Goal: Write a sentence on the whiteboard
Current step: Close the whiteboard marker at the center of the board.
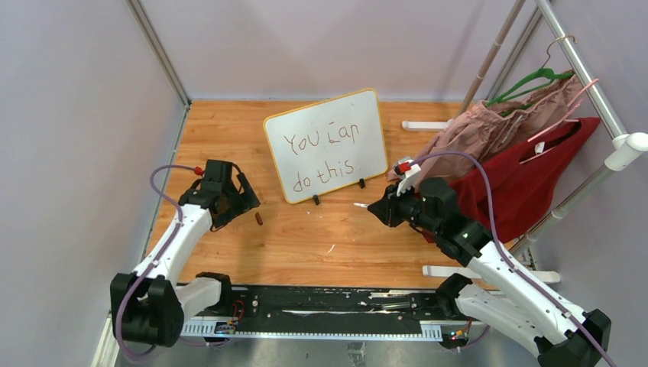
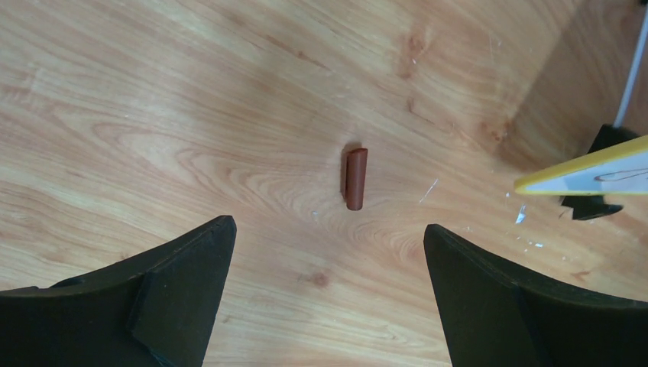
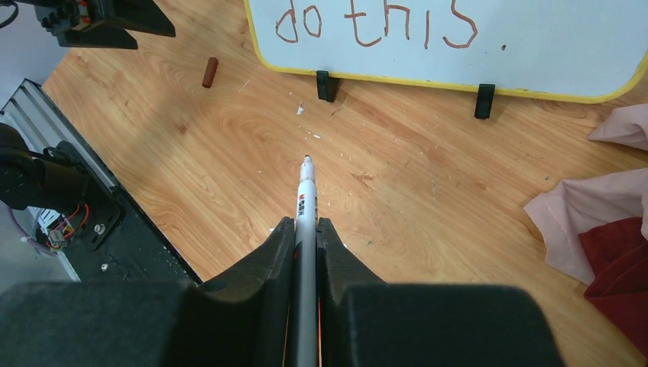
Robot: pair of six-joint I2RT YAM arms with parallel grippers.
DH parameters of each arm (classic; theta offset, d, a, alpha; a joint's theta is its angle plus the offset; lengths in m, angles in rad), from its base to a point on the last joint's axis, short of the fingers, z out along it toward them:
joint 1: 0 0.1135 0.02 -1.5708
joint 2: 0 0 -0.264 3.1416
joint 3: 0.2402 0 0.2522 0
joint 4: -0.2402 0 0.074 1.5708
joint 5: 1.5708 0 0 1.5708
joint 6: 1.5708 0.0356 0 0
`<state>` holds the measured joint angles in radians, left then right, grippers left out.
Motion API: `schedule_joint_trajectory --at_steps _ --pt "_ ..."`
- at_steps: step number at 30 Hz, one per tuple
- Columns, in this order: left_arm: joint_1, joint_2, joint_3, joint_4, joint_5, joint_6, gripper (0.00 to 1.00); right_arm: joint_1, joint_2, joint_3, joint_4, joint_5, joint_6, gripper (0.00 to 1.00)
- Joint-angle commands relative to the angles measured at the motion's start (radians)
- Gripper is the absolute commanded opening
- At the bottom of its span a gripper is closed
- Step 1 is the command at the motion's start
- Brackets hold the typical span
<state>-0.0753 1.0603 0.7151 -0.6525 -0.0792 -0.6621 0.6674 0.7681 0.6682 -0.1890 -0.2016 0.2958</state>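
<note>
The whiteboard (image 1: 328,141) with a yellow frame stands on two black feet at the table's middle back. The sentence (image 1: 325,157) "You can do this." is on it in two lines; its lower line (image 3: 374,23) shows in the right wrist view. My right gripper (image 3: 306,225) is shut on a white marker (image 3: 306,191), tip uncapped and pointing toward the board, apart from it. The marker's tip (image 1: 359,205) hovers in front of the gap between the board's feet. My left gripper (image 2: 328,229) is open and empty above the table, just short of a brown marker cap (image 2: 356,178) lying flat.
The cap (image 1: 259,219) lies left of the board's lower corner. Pink and red garments (image 1: 527,160) hang on a rack at the right, close behind my right arm. The board's yellow corner (image 2: 588,172) and a foot sit right of the left gripper. Small white specks litter the wood.
</note>
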Motion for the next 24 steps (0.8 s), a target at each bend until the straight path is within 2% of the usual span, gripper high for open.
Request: schedule_joint_trajectory --at_steps 1,7,13,19,24 --pt "-0.067 0.097 0.052 -0.045 -0.075 0.012 0.99 0.011 -0.025 -0.008 -0.015 -0.017 0.006 0.0" --pt "-0.114 0.222 0.102 -0.034 -0.085 0.016 0.93 0.012 -0.023 0.002 -0.022 -0.019 0.0 0.0" --pt "-0.165 0.317 0.155 -0.019 -0.103 -0.049 0.86 0.011 -0.014 0.0 -0.013 -0.021 0.0 0.0" --pt "-0.169 0.408 0.173 -0.022 -0.131 -0.121 0.76 0.011 -0.005 0.009 -0.019 -0.021 -0.005 0.0" --pt "-0.169 0.45 0.161 -0.011 -0.141 -0.138 0.71 0.011 -0.005 0.009 -0.018 -0.018 -0.006 0.0"
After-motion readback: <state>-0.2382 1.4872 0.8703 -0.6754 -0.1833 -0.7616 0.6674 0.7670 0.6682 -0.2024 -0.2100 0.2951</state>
